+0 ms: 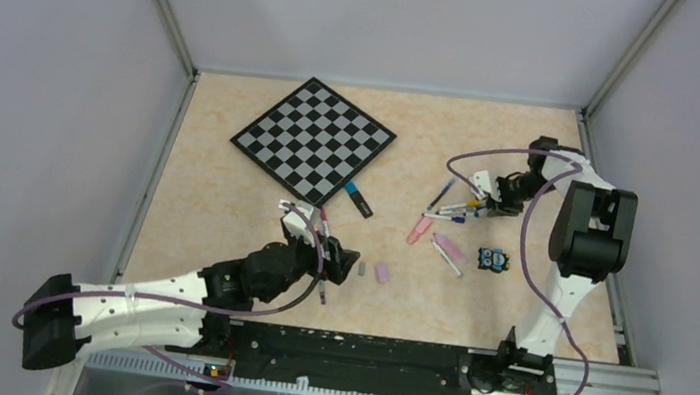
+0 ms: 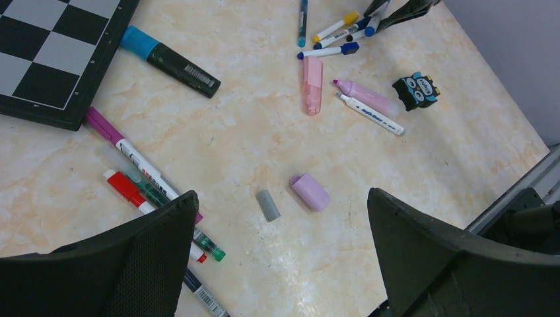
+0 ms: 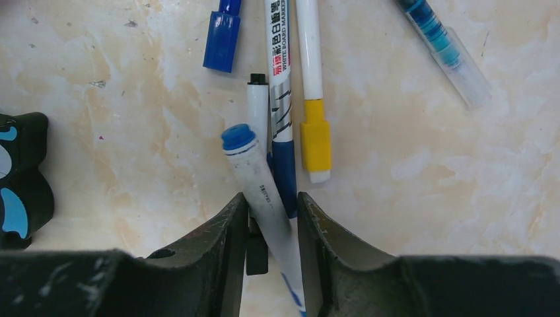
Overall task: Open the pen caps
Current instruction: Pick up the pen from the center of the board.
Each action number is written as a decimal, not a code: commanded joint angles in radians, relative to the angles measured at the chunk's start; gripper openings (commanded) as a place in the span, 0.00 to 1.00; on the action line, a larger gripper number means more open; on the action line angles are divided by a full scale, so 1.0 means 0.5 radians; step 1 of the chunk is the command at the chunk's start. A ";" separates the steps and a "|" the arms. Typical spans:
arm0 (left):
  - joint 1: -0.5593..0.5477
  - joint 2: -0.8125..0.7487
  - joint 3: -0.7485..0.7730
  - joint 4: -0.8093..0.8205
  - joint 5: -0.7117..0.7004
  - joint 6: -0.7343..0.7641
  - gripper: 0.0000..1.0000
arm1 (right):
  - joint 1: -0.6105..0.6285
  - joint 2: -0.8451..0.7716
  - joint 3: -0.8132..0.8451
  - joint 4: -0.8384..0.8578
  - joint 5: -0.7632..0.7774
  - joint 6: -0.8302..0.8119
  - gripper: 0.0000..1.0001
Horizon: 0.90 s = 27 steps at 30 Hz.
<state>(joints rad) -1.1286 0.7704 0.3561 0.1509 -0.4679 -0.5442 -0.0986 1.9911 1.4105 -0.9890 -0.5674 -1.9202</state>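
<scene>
My right gripper [image 3: 272,198] is at the pen pile on the right, its jaws narrowed onto a white pen with a blue end [image 3: 254,175] that runs slanted between the fingers. A black-tipped pen [image 3: 257,99], a blue-capped board marker [image 3: 284,168] and a yellow-capped pen [image 3: 315,140] lie right beside it. A blue cap [image 3: 222,41] sits farther out. My left gripper [image 2: 280,198] hovers wide open above a loose grey cap [image 2: 268,205] and a loose lilac cap [image 2: 310,192], holding nothing. A capped pink highlighter [image 2: 312,86] and an uncapped one [image 2: 366,96] lie beyond.
The checkered board [image 1: 314,140] lies at the back left, with a black marker with a blue cap [image 2: 170,61] at its corner. Purple, red and green pens [image 2: 129,189] lie under my left finger. The owl-like figure [image 1: 492,259] stands near the right arm.
</scene>
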 commanded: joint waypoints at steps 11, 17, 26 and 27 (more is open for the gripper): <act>0.005 0.039 0.029 0.068 0.014 -0.019 0.99 | -0.006 -0.078 0.095 -0.061 -0.139 -0.134 0.16; 0.005 0.039 0.024 0.081 0.023 -0.019 0.99 | -0.035 -0.153 0.110 -0.063 -0.200 -0.147 0.12; 0.005 0.016 0.007 0.138 0.080 -0.012 0.99 | -0.054 -0.272 0.057 -0.103 -0.290 -0.135 0.07; 0.005 -0.001 -0.011 0.185 0.101 -0.003 0.99 | -0.054 -0.307 0.033 -0.105 -0.316 -0.119 0.06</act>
<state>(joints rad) -1.1286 0.7898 0.3561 0.1551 -0.4515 -0.5480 -0.1165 1.9331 1.4231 -1.0115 -0.6426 -1.9705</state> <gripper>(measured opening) 0.987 0.181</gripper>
